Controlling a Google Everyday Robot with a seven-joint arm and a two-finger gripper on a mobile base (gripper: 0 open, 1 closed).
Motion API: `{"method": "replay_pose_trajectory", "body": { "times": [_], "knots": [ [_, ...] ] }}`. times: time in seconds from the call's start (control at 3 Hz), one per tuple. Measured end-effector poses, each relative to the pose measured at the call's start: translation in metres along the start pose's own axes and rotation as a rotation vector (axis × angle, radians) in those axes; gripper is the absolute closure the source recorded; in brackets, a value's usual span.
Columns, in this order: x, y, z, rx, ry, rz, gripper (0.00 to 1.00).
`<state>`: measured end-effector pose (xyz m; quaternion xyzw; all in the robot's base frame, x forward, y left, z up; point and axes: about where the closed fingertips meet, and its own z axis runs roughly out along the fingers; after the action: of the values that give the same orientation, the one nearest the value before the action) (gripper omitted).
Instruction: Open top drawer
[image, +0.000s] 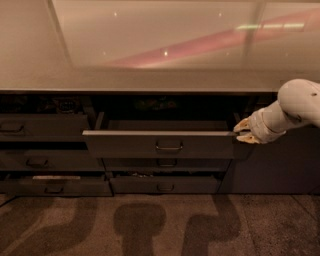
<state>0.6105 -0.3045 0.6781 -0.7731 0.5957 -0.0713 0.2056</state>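
A: How do the jaws stand?

B: Narrow, one above the other, closed on the right end of the top drawer's (130, 145) front. So the gripper (244, 132) sits at that corner, well right of the drawer's loop handle (168, 146).

A: And behind it?

B: The white arm (295, 106) reaches in from the drawer's right, just under the countertop (150, 80).

A: How far out is the drawer?

B: Its front stands clear of the shorter drawer fronts (42, 127) to its left, and the grey inner tray shows behind it. I'd judge the opening largely done.

A: What's left?

B: Perhaps a further pull, then letting go. Whether it's at full travel, I can't tell.
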Motion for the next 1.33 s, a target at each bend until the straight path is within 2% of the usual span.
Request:
{"method": "replay_pose_trajectory", "body": {
  "times": [0.33, 0.67, 1.0, 1.33],
  "knots": [
    [-0.001, 0.003, -0.003, -0.001, -0.002, -0.004, 1.0],
    [-0.013, 0.015, -0.03, 0.084, 0.023, -0.12, 1.0],
    [-0.028, 0.075, -0.019, 0.146, 0.019, -0.256, 1.0],
    [-0.018, 0.129, -0.014, 0.111, 0.026, -0.279, 1.0]
  ]
}}
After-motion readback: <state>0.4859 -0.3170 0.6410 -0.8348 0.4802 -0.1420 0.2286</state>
